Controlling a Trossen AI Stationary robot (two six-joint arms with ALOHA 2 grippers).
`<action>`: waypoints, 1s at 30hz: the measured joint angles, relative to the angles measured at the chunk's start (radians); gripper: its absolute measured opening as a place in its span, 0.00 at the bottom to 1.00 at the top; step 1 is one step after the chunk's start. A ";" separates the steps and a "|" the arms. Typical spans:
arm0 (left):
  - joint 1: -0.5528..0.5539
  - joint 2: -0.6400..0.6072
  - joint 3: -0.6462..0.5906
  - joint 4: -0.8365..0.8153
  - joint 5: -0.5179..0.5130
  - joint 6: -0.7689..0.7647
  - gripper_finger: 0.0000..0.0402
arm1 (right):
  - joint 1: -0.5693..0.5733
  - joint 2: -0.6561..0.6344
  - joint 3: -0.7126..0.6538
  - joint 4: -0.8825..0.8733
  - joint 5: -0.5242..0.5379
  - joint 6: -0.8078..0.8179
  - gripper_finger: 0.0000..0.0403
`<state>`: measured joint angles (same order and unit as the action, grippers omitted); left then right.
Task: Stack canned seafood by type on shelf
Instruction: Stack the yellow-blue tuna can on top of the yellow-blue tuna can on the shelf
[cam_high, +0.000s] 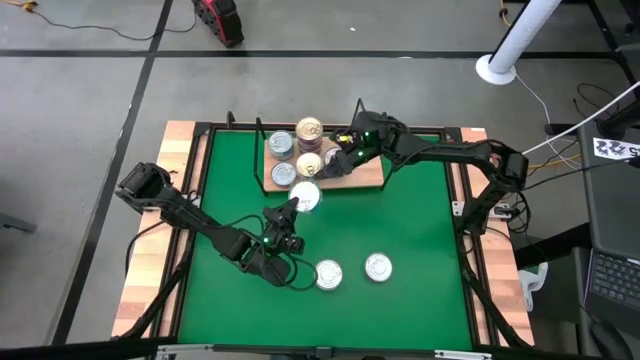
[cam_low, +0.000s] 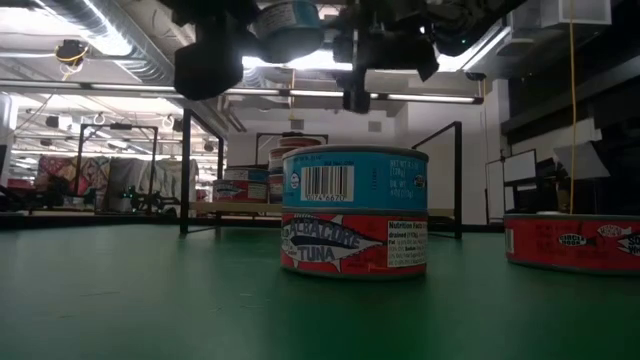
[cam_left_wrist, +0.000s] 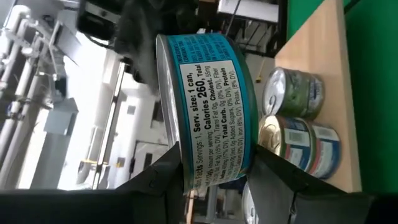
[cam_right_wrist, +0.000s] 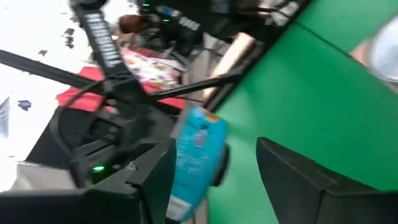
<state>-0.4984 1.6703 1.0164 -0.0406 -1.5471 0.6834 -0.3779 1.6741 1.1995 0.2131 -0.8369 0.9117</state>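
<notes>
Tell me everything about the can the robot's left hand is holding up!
The can is a short round tin with a teal-blue paper label carrying small nutrition print and a silvery metal lid. The left gripper pinches it by its edge, one dark finger on each flat face. It is lifted off the green table, just in front of the wooden shelf, where other cans stand.

cans (cam_high: 296, 158) crowd the shelf's (cam_high: 368, 177) left; its right lies bare.
</notes>
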 joint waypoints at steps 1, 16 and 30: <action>0.004 0.000 0.000 0.000 0.000 0.000 0.35 | -0.006 0.000 0.000 -0.031 0.020 -0.019 0.55; 0.201 -0.005 -0.001 -0.001 -0.006 0.050 0.35 | -0.110 -0.110 0.000 -0.112 0.061 -0.295 0.55; 0.438 -0.125 -0.002 -0.008 0.197 0.084 0.35 | -0.107 -0.431 0.000 -0.526 0.254 -0.574 0.55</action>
<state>-0.0608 1.5456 1.0145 -0.0486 -1.3498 0.7677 -0.4846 1.2432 1.1992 -0.3131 -0.5829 0.3380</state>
